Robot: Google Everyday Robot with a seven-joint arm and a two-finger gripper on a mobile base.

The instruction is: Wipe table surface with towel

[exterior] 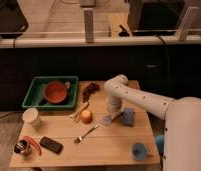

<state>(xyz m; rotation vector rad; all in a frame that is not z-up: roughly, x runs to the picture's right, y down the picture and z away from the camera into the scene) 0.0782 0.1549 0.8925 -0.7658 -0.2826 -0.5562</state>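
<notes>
A small folded blue towel [128, 116] lies on the wooden table [114, 145], right of centre. My gripper [112, 117] hangs down from the white arm [139, 97] and sits low over the table just left of the towel, close to it or touching its left edge. A small pale blue patch [107, 120] is right under the gripper and moves with it. I cannot tell whether the gripper holds anything.
A green tray [34, 95] with an orange bowl [56, 92] stands back left. Dark grapes [90, 90], an orange fruit [86, 116], a fork [86, 133], a white cup [31, 118], a black phone [50, 145], a can [21, 147] and a blue cup [139, 150] lie about.
</notes>
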